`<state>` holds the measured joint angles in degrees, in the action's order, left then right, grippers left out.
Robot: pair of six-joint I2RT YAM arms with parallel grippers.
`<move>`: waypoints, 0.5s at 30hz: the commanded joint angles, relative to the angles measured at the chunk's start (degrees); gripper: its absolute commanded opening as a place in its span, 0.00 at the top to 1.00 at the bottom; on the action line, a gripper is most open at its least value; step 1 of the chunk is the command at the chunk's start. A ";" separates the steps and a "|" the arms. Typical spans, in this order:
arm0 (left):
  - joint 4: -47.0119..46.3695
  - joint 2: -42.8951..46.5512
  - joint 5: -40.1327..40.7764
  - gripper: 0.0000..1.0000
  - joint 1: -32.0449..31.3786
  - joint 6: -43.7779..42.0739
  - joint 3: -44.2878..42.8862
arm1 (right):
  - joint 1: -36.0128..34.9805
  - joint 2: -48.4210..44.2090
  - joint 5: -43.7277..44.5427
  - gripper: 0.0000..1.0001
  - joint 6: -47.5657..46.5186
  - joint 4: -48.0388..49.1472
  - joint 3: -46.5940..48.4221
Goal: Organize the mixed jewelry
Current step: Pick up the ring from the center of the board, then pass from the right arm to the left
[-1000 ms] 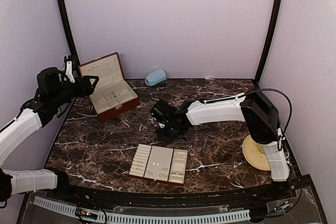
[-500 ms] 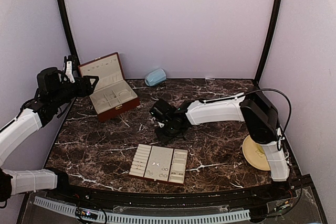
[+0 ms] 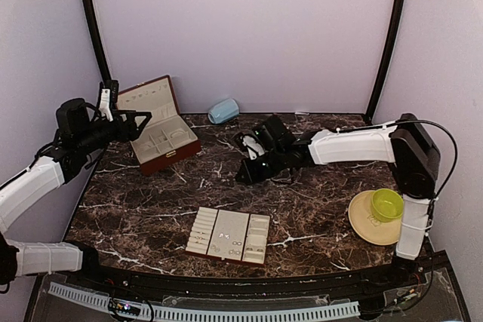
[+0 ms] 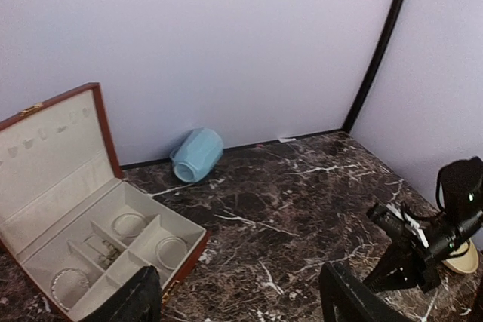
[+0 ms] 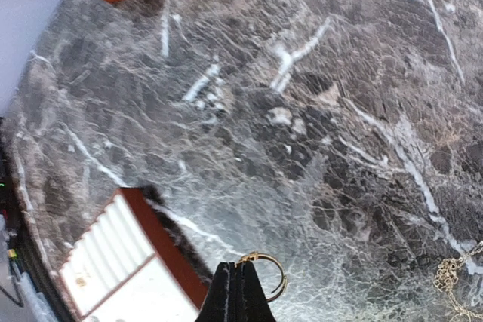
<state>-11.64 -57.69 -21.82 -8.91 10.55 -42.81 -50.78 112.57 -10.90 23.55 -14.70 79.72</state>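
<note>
My right gripper (image 5: 241, 271) is shut on a small gold ring (image 5: 273, 275), which sticks out to the right of its tips above the marble. In the top view that gripper (image 3: 244, 174) hangs over the table's middle, behind the cream-lined tray (image 3: 259, 225). Several tiny shiny pieces (image 3: 226, 246) lie in the tray's slots. A thin gold chain (image 5: 455, 272) lies loose on the marble. My left gripper (image 3: 141, 126) hovers open beside the red-brown box (image 3: 167, 154), nothing between its fingers (image 4: 140, 296).
The box (image 4: 190, 243) stands open at the back left, bracelets in its compartments. A light blue cup (image 3: 223, 111) lies on its side at the back wall. A yellow plate (image 3: 364, 220) with a green bowl (image 3: 386, 203) sits at the right. The tray's corner (image 5: 113, 258) is below the right gripper.
The right gripper has closed and lifted up and to the right, away from the marble behind the tray, now carrying the ring. The left gripper shifted slightly to the right.
</note>
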 commanded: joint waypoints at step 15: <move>-7.70 -7.19 -20.13 0.28 -25.12 -24.65 4.59 | 2.84 -14.42 -41.95 1.00 -8.91 2.98 -3.24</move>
<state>-19.66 -62.89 -39.94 -31.22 -5.78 -37.78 -48.21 99.83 -44.16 18.65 -8.08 74.35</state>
